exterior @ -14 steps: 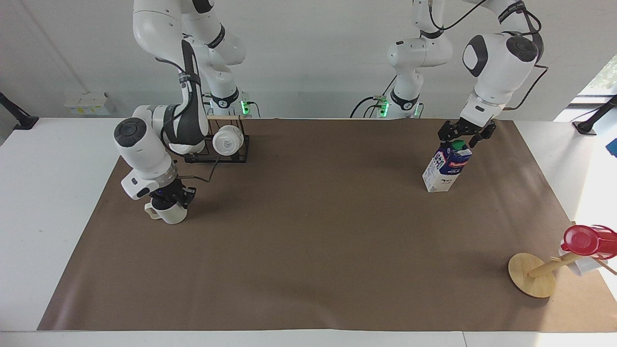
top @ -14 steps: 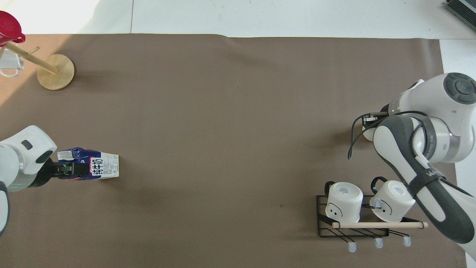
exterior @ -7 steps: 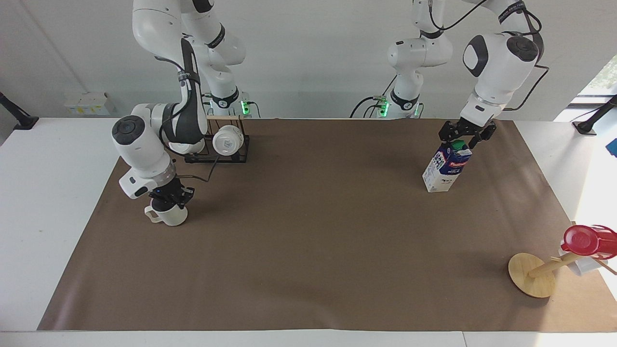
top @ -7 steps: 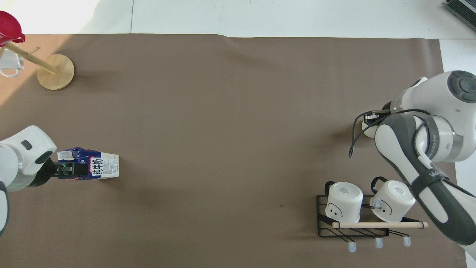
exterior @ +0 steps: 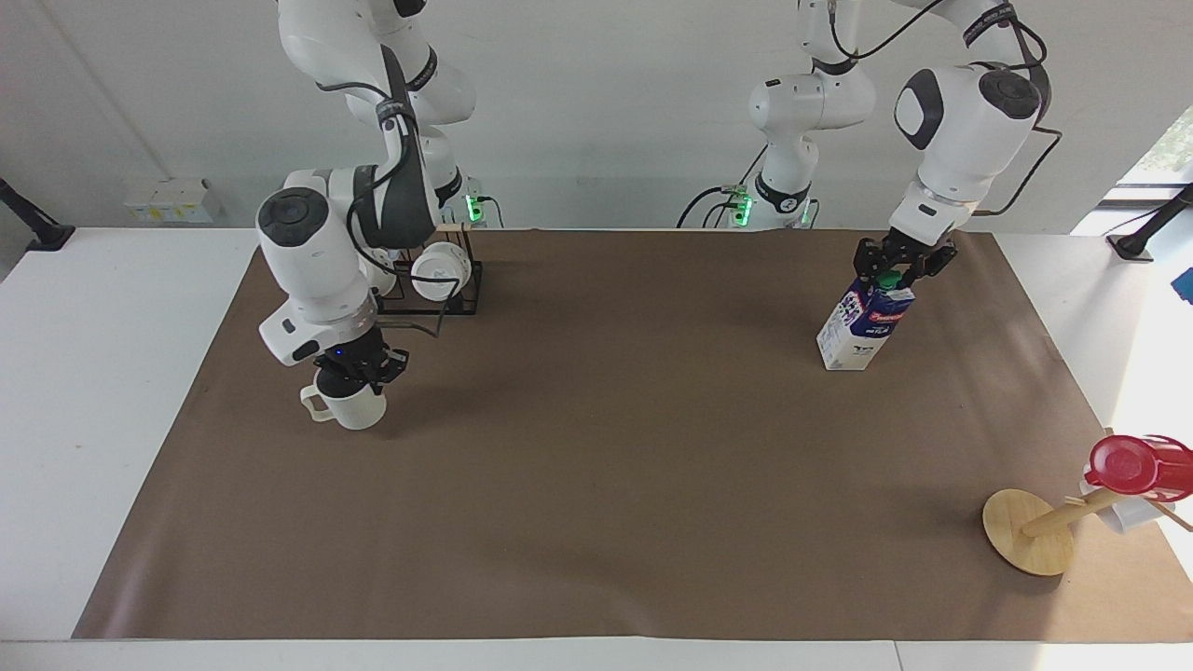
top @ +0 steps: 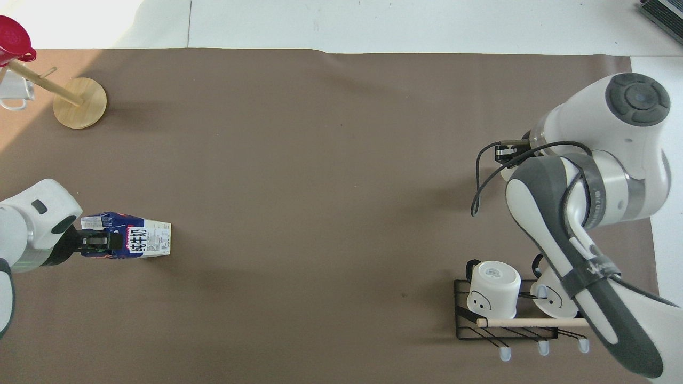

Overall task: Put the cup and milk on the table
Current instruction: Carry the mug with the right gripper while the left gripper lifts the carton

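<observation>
The off-white cup [exterior: 352, 410] is upright with its handle toward the right arm's end of the table [exterior: 606, 466]. My right gripper [exterior: 357, 373] is shut on its rim from above. Whether the cup's base touches the brown paper I cannot tell. In the overhead view the right arm hides most of the cup. The milk [exterior: 862, 326] stands slightly tilted on the paper toward the left arm's end. My left gripper [exterior: 897, 268] is down on the milk's top, with its fingers still part open around the green cap, closing. In the overhead view, the left gripper [top: 95, 241] covers the top of the milk [top: 147, 240].
A black wire rack [top: 464, 314] with two smooth white mugs [top: 493, 285] stands near the right arm's base. A wooden peg stand [exterior: 1030, 531] carrying a red cup [exterior: 1132, 463] sits at the left arm's end, far from the robots.
The right arm has carried the cup a short way toward the table's middle. The left gripper's fingers have begun to close in on the milk's cap; the carton has hardly moved.
</observation>
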Controlling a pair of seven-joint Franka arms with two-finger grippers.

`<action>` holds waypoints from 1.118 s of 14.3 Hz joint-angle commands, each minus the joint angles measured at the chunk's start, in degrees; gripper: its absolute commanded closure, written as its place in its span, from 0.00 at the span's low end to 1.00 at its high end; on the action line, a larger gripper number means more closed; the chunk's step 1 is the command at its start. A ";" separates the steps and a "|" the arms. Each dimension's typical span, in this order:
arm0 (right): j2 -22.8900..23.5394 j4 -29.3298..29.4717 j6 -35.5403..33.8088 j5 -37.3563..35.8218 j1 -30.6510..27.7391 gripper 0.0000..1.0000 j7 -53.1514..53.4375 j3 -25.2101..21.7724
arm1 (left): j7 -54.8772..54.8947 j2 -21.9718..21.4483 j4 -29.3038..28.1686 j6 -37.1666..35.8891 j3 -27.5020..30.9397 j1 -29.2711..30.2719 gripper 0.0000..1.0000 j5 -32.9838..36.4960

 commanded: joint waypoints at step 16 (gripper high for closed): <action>10.02 10.31 -1.44 4.32 29.35 1.00 38.13 0.73 | 3.39 1.54 0.66 4.55 -0.26 0.04 0.53 -0.41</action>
